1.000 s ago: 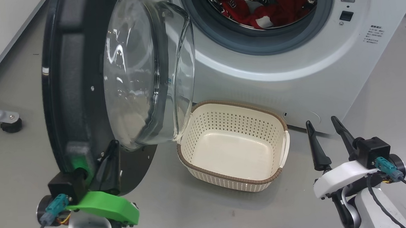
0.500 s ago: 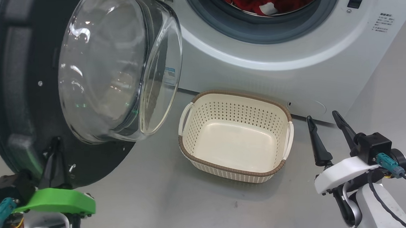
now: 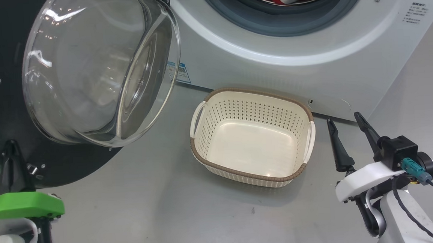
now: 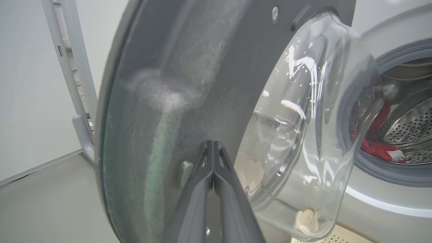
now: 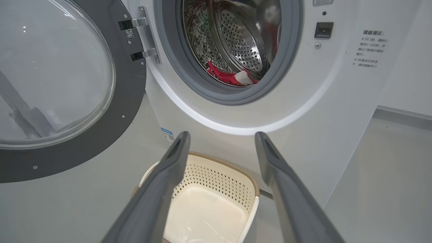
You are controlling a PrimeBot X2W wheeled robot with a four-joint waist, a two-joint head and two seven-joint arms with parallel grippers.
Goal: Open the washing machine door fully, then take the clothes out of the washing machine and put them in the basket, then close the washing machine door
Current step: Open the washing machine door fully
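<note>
Clothes (image 5: 226,76) in drum (image 5: 243,44); door (image 5: 130,96) open — left hand (image 4: 213,144) (closed)

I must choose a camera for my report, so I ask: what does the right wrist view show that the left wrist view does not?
Right wrist view: the hinge, the printed notice and the open right gripper. Left wrist view: the shut left gripper pointing at the inner face of the washing machine door, and a white frame by the wall. Both: that door, the steel drum and the red clothes in it.
</note>
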